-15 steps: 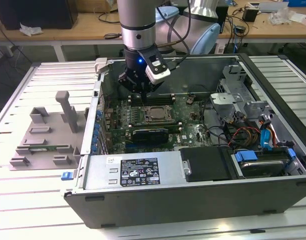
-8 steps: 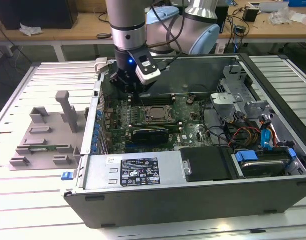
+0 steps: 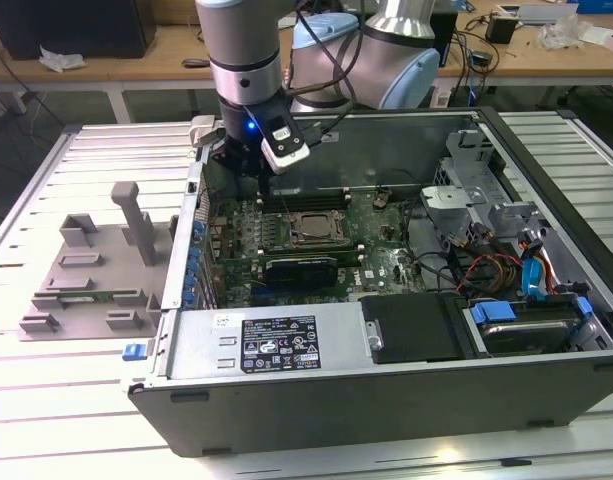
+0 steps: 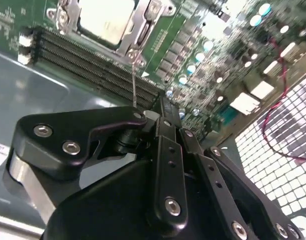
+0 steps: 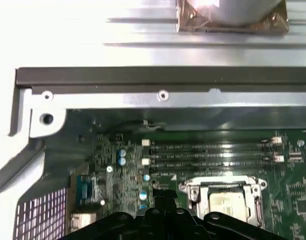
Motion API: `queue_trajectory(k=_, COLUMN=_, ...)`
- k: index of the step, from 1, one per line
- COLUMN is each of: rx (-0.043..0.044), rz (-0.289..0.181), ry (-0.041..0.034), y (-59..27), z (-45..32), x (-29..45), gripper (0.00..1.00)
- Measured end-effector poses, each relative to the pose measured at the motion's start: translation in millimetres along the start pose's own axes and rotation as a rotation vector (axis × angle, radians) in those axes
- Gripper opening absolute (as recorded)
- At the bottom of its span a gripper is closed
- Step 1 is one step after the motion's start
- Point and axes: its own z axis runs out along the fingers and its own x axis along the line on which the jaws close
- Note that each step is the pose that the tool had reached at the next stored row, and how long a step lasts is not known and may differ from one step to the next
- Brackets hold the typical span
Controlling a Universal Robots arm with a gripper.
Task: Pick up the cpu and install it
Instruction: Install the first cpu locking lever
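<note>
The gripper (image 3: 242, 172), pressed together and empty, hovered inside the computer case (image 3: 386, 395) near the cpu (image 5: 224, 202), which sat in its socket (image 5: 191, 191).

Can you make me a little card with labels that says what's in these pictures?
Place: open dark grey computer case on a white slatted table
Arm: gripper hangs over the green motherboard, toward the exterior view's left
Chip: small square cpu with shiny silver-white top lies inside the metal-framed socket, apart from the gripper
Next to the case: grey plastic tray with upright posts, on the exterior view's left
</note>
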Motion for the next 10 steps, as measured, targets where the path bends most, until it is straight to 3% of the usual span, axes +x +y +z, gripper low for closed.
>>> queue_trajectory(k=1, rx=-0.0080, rz=0.000, ry=0.0001, y=-0.1, z=0.3, x=0.0, gripper=0.11)
queue_trajectory(k=2, rx=-0.0281, rz=0.001, ry=0.0004, y=-0.2, z=0.9, x=0.0, gripper=0.11)
queue_trajectory(k=3, rx=-0.0333, rz=0.001, ry=0.0005, y=-0.3, z=1.3, x=-0.6, gripper=0.11)
queue_trajectory(k=8, rx=-0.0350, rz=0.001, ry=0.0004, y=-0.2, z=2.2, x=-9.7, gripper=0.11)
queue_trajectory(k=10, rx=-0.0350, rz=0.001, ry=0.0005, y=-0.2, z=2.6, x=-18.5, gripper=0.11)
